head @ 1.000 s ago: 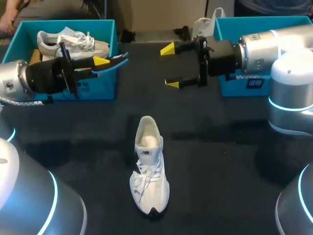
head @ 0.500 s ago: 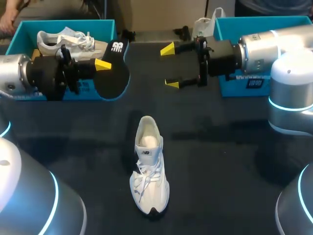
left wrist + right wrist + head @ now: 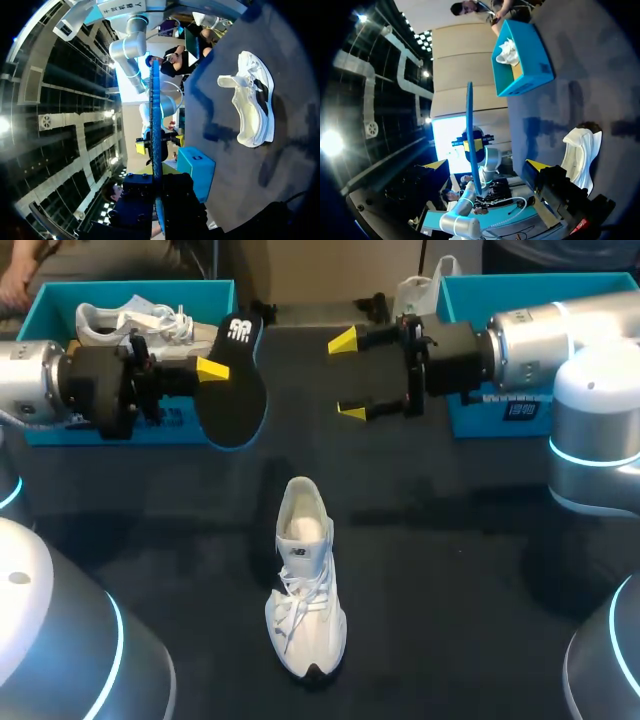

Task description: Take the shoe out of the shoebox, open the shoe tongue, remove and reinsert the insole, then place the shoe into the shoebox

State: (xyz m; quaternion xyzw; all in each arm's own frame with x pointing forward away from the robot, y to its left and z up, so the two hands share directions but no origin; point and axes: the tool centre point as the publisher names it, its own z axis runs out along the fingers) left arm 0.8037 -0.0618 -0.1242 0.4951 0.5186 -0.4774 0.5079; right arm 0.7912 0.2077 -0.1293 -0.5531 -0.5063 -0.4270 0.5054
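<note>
Head view: our left tool [image 3: 212, 369] clamps the insole [image 3: 236, 405], right tool [image 3: 347, 376] gapes wide and empty. Shoe [image 3: 305, 585] stands on the table [image 3: 460, 570] below and between them, heel toward both tools.

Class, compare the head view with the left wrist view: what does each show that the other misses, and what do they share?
Only the head view shows the left shoebox with a second white shoe inside, and the broad black face of the insole. Only the left wrist view shows the insole edge-on, as a thin blue line. Both show the insole in the left gripper, the white shoe on the table and the right shoebox.
</note>
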